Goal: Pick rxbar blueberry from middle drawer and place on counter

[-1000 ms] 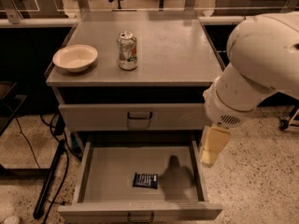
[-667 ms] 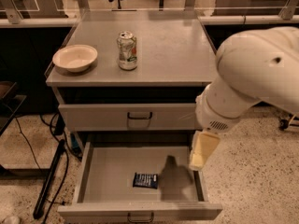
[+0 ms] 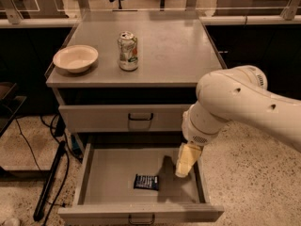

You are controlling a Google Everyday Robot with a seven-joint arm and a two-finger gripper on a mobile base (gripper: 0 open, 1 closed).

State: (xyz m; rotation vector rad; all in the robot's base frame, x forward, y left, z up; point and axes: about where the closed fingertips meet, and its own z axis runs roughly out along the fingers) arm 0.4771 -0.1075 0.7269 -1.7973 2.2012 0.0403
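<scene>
The rxbar blueberry [image 3: 146, 181], a small flat dark navy bar, lies on the floor of the open middle drawer [image 3: 96, 173], near its front and centre. My gripper [image 3: 184, 167] hangs from the white arm over the right part of the drawer, to the right of the bar and apart from it. The counter [image 3: 174, 46] is the grey metal top of the cabinet above.
A cream bowl [image 3: 75, 58] and a silver drink can [image 3: 128, 51] stand on the left half of the counter. The drawer above [image 3: 136, 117] is closed. A dark stand and cables [image 3: 51, 173] lie on the speckled floor to the left.
The arm has swung left and down, bringing my gripper from the drawer's right edge further in over the drawer, closer to the bar. The bar has not moved.
</scene>
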